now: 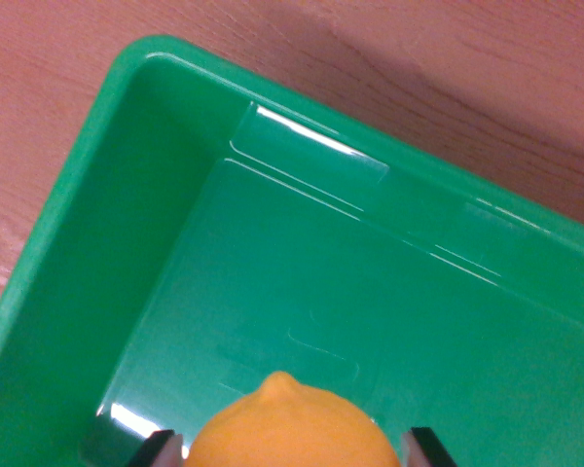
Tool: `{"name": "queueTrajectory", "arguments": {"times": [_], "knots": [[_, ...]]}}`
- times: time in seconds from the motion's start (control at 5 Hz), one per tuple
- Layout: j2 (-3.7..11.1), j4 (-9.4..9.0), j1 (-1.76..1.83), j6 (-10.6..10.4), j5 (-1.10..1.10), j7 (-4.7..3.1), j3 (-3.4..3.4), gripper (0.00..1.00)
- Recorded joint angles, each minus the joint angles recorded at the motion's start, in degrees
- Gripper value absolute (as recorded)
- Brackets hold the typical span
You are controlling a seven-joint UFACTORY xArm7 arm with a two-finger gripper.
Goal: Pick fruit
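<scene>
A yellow-orange lemon (pixel 290 428) with a pointed tip fills the bottom middle of the wrist view. My gripper (pixel 290 449) is shut on the lemon, one dark fingertip (pixel 158 449) showing on its left and the other on its right at the bottom edge. The lemon is over the floor of a green plastic bin (pixel 97 195). I cannot tell whether the lemon touches the bin floor.
The bin's glossy floor holds nothing else in view. Its rim runs diagonally from the upper left to the right edge. Beyond the rim lies a reddish-brown wooden tabletop (pixel 389 58).
</scene>
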Motion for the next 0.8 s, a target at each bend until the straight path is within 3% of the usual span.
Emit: {"name": "queueTrajectory", "arguments": {"times": [0.2, 0.4, 0.6, 0.8], "knots": [[0.0, 0.0, 0.0, 0.0, 0.0, 0.0, 0.0, 1.0], [-0.85, 1.28, 0.0, 2.1, -0.09, 0.14, -0.03, 1.0], [-0.85, 1.28, 0.0, 2.1, -0.09, 0.14, -0.03, 1.0], [-1.67, 2.53, 0.0, 4.2, -0.18, 0.27, -0.06, 1.0]]}}
